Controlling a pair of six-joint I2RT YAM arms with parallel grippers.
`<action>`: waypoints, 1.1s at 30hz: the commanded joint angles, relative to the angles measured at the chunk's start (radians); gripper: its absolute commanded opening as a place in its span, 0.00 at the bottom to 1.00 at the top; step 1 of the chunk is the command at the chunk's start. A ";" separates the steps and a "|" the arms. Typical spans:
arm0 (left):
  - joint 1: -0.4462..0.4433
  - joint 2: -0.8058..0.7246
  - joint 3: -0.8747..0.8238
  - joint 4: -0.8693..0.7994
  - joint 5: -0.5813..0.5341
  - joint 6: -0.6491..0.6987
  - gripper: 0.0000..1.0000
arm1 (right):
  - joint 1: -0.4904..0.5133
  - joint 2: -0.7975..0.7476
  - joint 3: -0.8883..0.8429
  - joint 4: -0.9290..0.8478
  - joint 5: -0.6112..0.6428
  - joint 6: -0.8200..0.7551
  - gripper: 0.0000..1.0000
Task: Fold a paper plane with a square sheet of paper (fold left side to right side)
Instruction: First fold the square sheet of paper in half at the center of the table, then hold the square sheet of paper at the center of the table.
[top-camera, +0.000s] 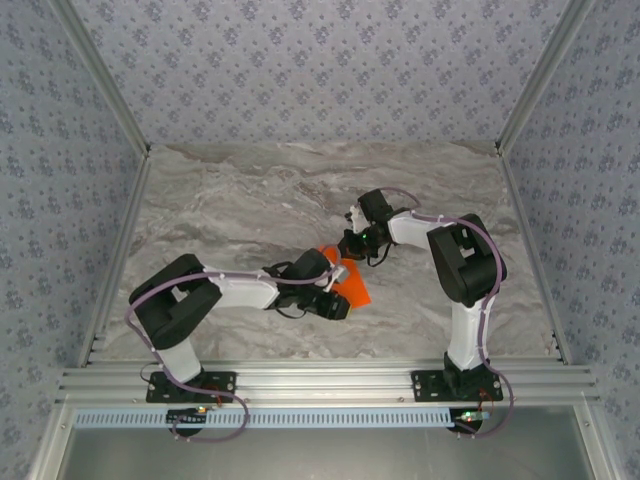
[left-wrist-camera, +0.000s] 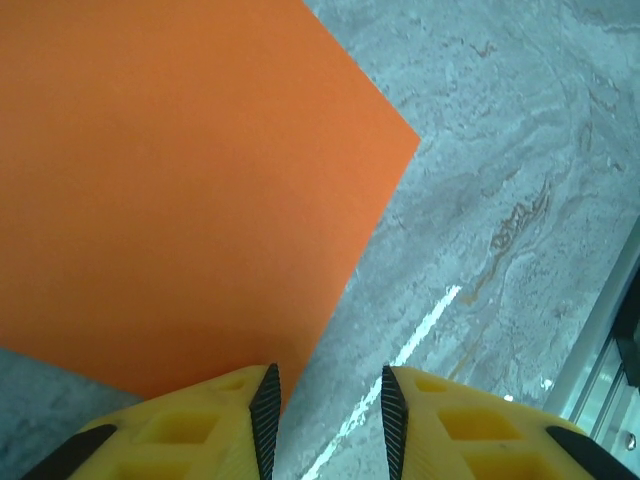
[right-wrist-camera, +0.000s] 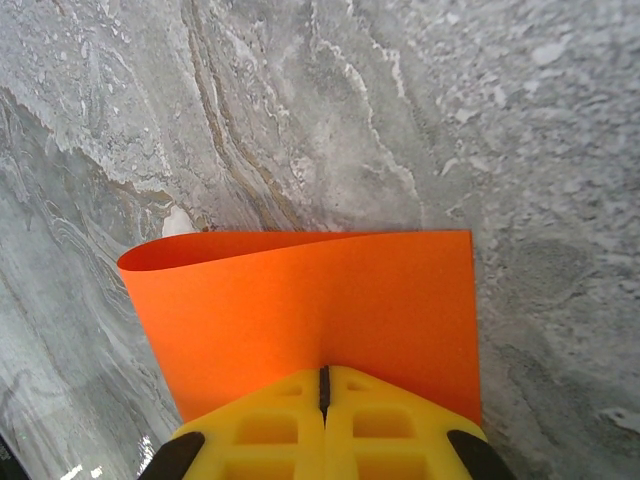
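Note:
The square sheet of paper is bright orange and lies mid-table between the two arms. My left gripper hovers low over its near part. In the left wrist view the sheet lies flat; the left gripper stands partly open with bare table in its gap, one finger over the paper's edge. My right gripper is at the sheet's far end. In the right wrist view it is shut on the sheet, which bows up, its far edge curling over.
The grey marbled table stretches around the paper. An aluminium rail runs along the near edge, with frame posts at the sides and patterned walls behind. The rail also shows close on the right in the left wrist view.

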 joint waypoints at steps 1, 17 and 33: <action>-0.031 -0.021 -0.058 -0.058 0.049 -0.036 0.34 | 0.002 0.054 -0.016 -0.091 0.087 0.004 0.00; 0.136 -0.132 -0.017 0.046 0.100 -0.066 0.37 | 0.008 0.038 -0.013 -0.073 0.059 0.017 0.00; 0.154 0.098 0.099 0.039 0.100 -0.046 0.37 | 0.008 0.021 0.001 -0.048 0.024 0.019 0.00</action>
